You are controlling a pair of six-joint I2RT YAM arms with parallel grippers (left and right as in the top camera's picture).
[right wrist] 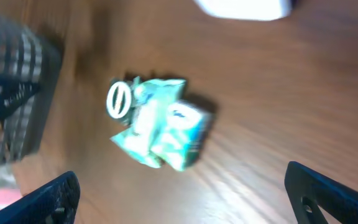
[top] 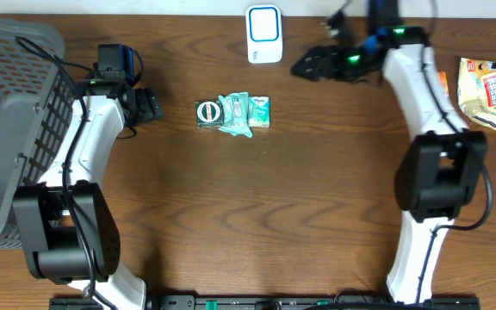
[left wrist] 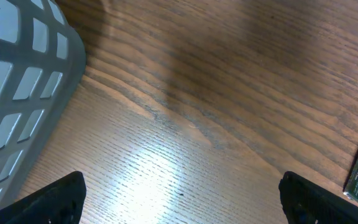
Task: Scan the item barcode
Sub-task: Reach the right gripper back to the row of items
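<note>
I'm hovering over the worktop (top: 317, 189), basket (top: 7, 95) at nine o'clock, my left hand (top: 151, 107) and right hand (top: 304, 65) both released, empty. The scanner (top: 264, 34) is sitting at twelve, the green packet (top: 233, 113) lying at centre. I'm judging pick-up comes next: descending, clenching on it.

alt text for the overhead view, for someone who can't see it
A small pile of green packets lies on a dark wooden table between two white robot arms whose jaws hold nothing. A white scanner sits at the far edge, a grey basket at left, a snack bag at right.
</note>
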